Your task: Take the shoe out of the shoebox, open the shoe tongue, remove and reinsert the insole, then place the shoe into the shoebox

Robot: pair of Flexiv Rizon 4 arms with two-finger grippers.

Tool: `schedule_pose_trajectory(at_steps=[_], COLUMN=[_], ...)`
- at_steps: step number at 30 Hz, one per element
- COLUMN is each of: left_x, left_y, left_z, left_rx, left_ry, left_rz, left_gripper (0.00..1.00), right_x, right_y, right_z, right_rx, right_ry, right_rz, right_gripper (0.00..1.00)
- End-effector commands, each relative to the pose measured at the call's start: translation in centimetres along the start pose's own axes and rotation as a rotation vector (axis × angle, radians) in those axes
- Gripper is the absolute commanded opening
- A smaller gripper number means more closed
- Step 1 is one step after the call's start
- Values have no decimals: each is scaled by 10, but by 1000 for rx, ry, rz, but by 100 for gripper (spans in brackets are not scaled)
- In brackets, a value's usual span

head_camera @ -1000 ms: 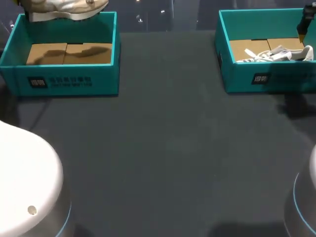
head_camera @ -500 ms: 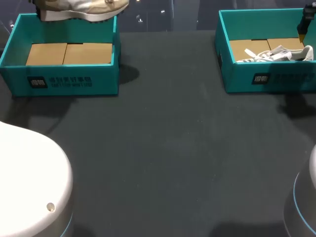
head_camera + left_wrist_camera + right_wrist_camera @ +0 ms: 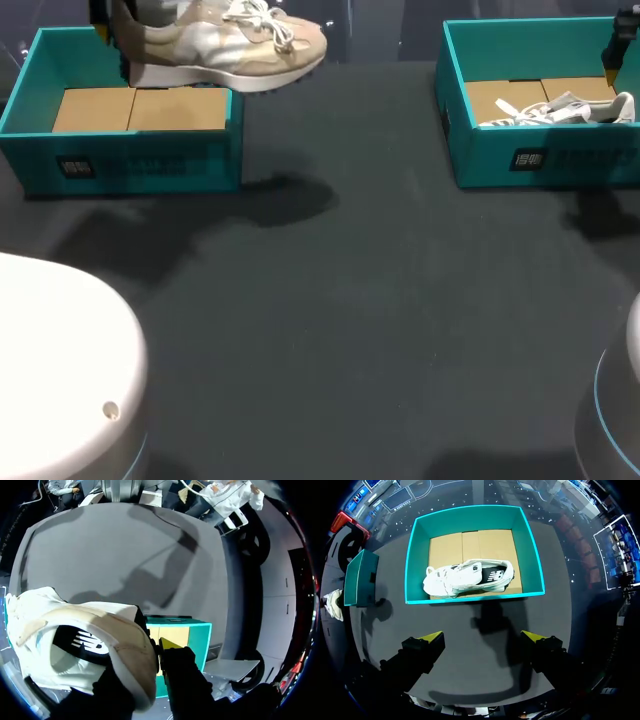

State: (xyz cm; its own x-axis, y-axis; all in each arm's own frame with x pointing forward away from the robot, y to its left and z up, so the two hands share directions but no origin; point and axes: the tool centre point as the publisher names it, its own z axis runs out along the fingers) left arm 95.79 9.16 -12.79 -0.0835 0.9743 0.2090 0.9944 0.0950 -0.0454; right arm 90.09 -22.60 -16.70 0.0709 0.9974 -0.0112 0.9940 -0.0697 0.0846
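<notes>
Beige shoe aloft near teal shoebox

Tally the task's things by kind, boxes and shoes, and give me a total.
Shoeboxes: 2, the left shoebox and the right shoebox.
Shoes: 2, the beige shoe held aloft and the white shoe lying in the right shoebox.
Total: 4

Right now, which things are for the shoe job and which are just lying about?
For the job: beige shoe, held up by the left gripper; left box.
Lying about: white shoe, inside the right box.
</notes>
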Motion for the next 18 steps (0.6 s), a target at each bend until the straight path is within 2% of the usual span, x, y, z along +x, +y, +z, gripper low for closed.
schedule_pose_trajectory(at_steps=[1,18], left_x=[-20,-99], left_y=[-48,-149], left_z=[3,28], left_rx=[-185,-177], left_ry=[12,-15], left_rz=[12,94], left_gripper=[0,0], right_x=[0,0], right_y=[0,0], right_z=[0,0], right_rx=[0,0], right_ry=[-1,-1], right_rz=[1,1], right_gripper=[100,100])
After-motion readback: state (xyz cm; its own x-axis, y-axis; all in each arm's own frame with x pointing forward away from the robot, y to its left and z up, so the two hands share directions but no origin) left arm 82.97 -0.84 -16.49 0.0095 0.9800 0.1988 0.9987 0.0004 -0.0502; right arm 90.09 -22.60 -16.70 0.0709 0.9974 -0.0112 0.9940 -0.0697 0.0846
